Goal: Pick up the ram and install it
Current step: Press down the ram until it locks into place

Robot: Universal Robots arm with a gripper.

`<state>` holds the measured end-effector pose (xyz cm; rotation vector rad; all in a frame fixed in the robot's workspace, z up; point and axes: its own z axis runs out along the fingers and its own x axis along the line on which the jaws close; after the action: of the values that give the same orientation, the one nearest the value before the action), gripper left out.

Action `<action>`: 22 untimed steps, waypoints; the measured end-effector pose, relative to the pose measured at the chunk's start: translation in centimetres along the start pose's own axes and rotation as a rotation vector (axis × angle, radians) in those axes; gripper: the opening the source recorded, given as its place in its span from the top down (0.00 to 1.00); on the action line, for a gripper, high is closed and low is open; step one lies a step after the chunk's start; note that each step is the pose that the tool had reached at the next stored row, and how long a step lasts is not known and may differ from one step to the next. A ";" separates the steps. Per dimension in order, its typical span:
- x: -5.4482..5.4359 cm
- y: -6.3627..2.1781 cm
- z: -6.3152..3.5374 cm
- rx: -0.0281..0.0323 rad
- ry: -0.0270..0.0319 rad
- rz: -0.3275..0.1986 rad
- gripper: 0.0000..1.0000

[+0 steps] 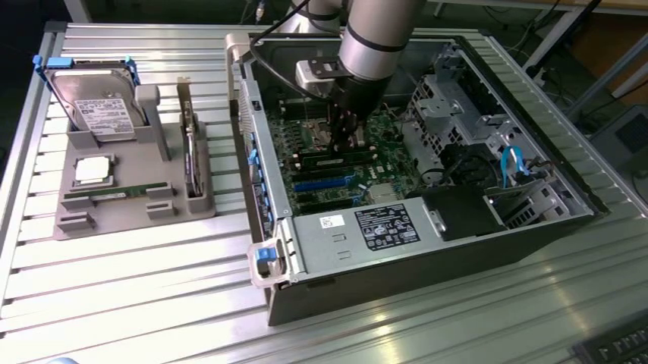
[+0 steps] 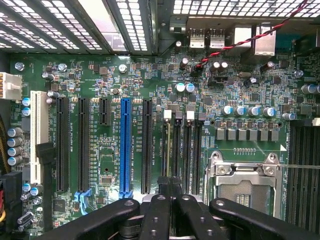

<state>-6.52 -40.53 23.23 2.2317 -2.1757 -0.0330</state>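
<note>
End effector is lowered into the open black computer case, fingers closed together, positioned over the green motherboard. One thin green ram stick is seated in the grey holder tray on the ribbed metal tabletop.

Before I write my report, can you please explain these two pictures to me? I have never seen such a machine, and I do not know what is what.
The grey tube is a robot arm. One picture comes from a camera beside the scene; the other from a camera on the arm's wrist, looking down past its hand.

On the metal table lies an open computer case. The arm reaches into it, and the hand hangs shut just above the green motherboard. I cannot tell if something thin is pinched in it.

On the exterior view's left, a grey holder carries a hard drive, a silver processor chip and one green ram stick.
</note>
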 end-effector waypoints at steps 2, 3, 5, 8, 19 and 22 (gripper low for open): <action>0.0 0.00 -0.06 0.0001 0.0000 0.000 0.89; 0.0 0.00 -0.15 0.0002 -0.0002 0.000 0.89; 0.0 0.02 -0.76 -0.0004 0.0000 0.000 0.89; 0.0 0.02 -0.82 -0.0006 -0.0001 0.000 0.89; 0.0 0.00 -0.12 -0.0007 0.0014 0.000 0.89; 0.0 0.00 -0.05 -0.0008 0.0016 0.000 0.89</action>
<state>-6.52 -40.53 23.28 2.2305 -2.1746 -0.0319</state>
